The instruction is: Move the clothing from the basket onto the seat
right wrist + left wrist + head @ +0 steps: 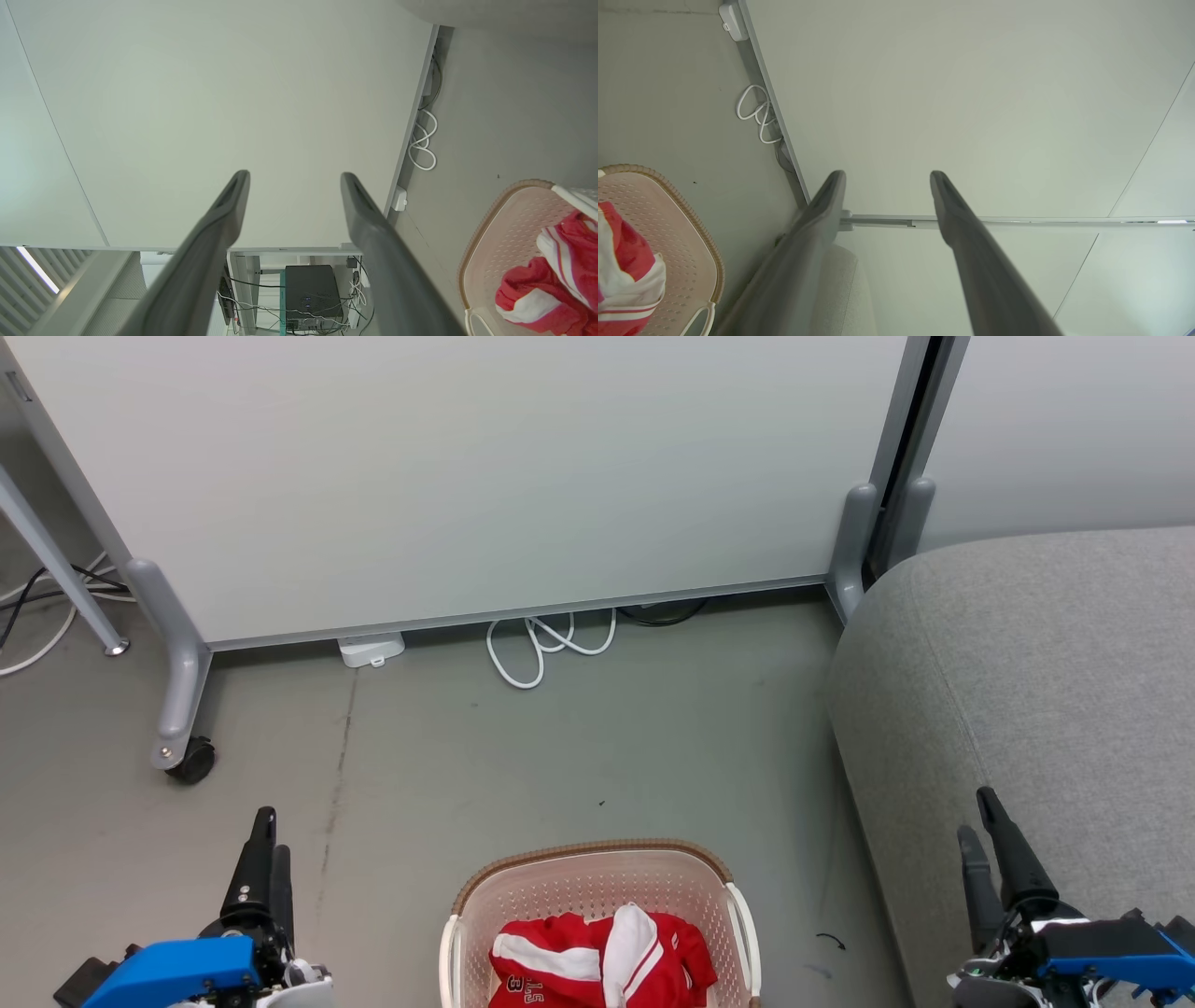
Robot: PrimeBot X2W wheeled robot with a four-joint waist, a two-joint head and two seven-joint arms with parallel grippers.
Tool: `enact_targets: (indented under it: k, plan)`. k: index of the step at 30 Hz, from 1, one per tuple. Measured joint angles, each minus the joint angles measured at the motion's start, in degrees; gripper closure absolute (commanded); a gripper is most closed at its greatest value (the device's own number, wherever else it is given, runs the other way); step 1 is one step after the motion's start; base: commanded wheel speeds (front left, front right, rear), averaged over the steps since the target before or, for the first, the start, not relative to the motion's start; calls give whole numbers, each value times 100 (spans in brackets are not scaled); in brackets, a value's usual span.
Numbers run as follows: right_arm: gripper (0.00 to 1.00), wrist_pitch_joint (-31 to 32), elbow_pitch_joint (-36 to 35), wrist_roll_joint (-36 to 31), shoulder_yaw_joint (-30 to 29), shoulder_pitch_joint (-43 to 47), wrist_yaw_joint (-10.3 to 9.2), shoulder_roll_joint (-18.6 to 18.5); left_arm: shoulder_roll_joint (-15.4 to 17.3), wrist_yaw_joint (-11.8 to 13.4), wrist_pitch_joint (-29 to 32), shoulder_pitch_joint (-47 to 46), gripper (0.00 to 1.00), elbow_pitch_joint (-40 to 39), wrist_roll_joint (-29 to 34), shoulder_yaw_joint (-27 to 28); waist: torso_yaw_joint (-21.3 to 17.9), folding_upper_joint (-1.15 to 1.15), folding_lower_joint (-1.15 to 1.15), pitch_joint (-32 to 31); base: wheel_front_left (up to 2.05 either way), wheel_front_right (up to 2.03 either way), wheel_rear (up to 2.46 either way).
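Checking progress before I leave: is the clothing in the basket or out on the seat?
In the basket: the red clothing lies crumpled inside it, on the floor beside the seat.

Spread wide: left gripper (887, 175), right gripper (295, 175)

basket (579, 889): perforated matt plastic, woven-look rim. clothing (686, 957): soft cloth, slight sheen. seat (1046, 663): coarse matt fabric. floor (560, 756): smooth, matt, scuffed.
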Motion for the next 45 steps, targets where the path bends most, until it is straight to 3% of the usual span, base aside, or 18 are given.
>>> enact_targets:
  k: [7,31,45]
  plan:
    - [0,-191,-22,-688,68,-7,0,-1,1,89,-191,0,0,-89,589,-83,4,0,0,3,0,0,0]
    - [0,-734,-136,-3888,202,-34,0,-3,118,322,-725,1,0,-205,3666,-710,75,0,0,29,0,0,0]
    - [0,-990,-31,-5085,322,-64,4,-8,156,404,-988,2,0,-233,4846,-931,109,0,0,19,0,0,0]
